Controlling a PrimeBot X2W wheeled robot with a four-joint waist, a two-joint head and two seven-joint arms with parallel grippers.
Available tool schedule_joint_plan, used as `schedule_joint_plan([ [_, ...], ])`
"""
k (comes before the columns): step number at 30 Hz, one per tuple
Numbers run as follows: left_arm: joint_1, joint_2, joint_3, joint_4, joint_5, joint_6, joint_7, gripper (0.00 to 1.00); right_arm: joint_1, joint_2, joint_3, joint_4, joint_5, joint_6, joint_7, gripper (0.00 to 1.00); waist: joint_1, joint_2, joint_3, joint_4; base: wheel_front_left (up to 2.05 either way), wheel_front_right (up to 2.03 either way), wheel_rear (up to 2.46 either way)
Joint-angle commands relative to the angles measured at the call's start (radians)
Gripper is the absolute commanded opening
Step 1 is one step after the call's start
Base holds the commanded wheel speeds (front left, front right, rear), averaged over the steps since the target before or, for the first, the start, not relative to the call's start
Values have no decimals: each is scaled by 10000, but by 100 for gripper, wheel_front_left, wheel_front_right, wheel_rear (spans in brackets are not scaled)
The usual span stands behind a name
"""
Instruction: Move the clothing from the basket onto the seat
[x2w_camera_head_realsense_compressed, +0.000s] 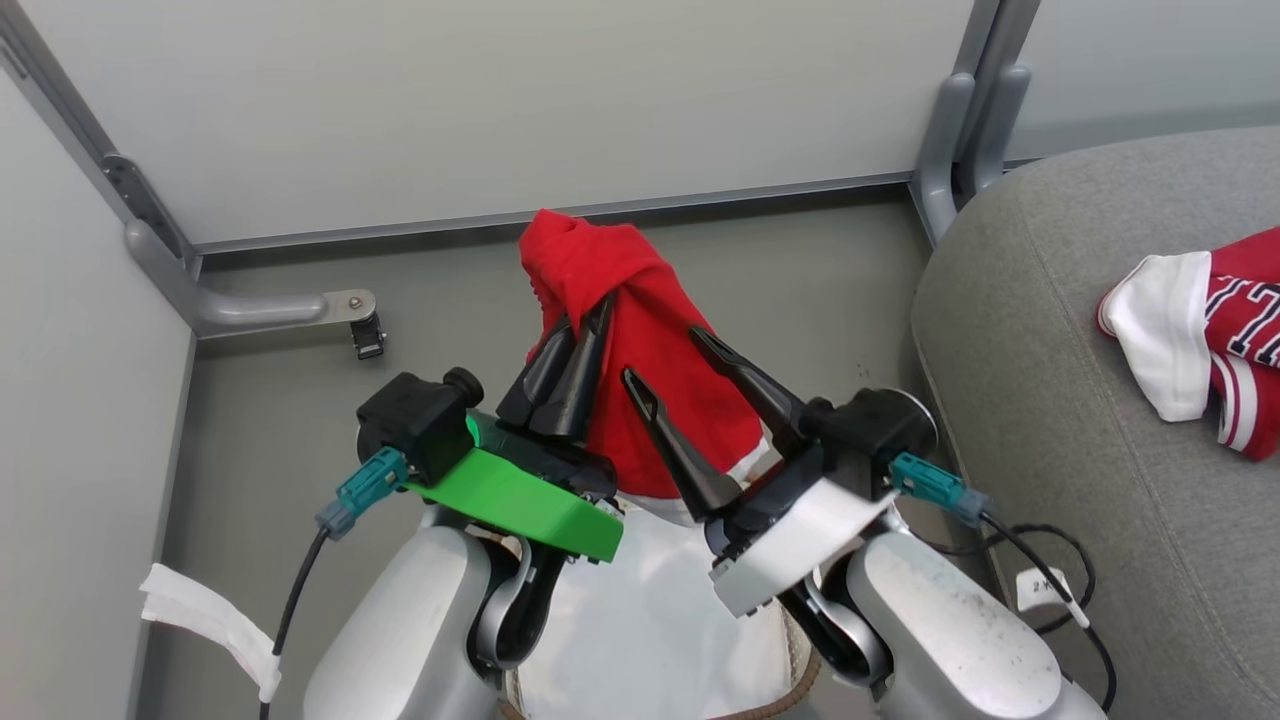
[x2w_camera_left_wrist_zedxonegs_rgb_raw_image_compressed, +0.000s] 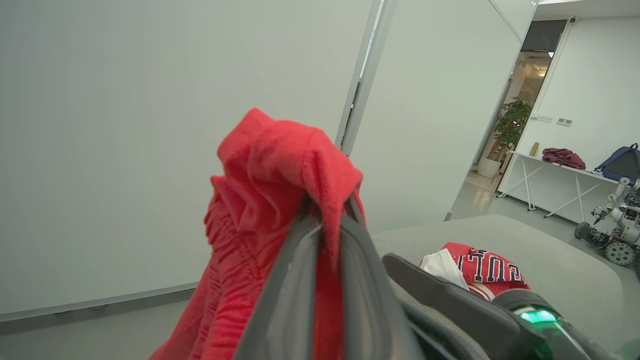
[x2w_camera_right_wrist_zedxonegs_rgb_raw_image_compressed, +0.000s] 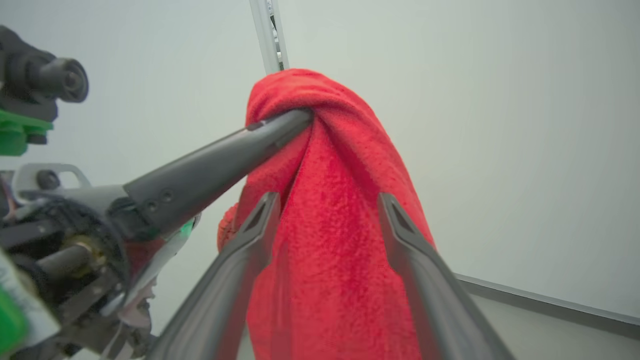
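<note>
One red garment (x2w_camera_head_realsense_compressed: 640, 270), pinched near its top by left tool (x2w_camera_head_realsense_compressed: 585, 312); right tool (x2w_camera_head_realsense_compressed: 662, 355) spread, gripping nothing. Risk: narrow pinch slips mid-swing, garment falls short of seat (x2w_camera_head_realsense_compressed: 1080, 420).

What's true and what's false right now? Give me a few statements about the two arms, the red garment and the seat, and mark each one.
1. The left gripper has its fingers shut on the red garment, holding it up. True.
2. The right gripper is clamped on that garment too. False: its fingers stand open beside the hanging cloth.
3. A numbered jersey lies on the grey seat. True.
4. The seat is on the robot's left. False: it is on the robot's right.
</note>
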Motion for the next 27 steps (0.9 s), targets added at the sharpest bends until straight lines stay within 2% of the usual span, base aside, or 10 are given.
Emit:
schedule_joint_plan([
  [1, -27, -40, -41, 5, -70, 17, -3, 0, -143, -42, 36, 157, -103, -13, -23, 100, 1, 0, 1, 76, 0, 0, 0],
  [16, -242, -144, -910, 86, -393, 17, -2, 0, -1319, -39, 670, 2108, -61, -14, -23, 100, 1, 0, 30, 374, 0, 0, 0],
  [27, -316, -181, -1253, -8, -809, 17, -2, 0, -1723, -39, 923, 3056, 97, -14, -23, 100, 1, 0, -2, 693, 0, 0, 0],
])
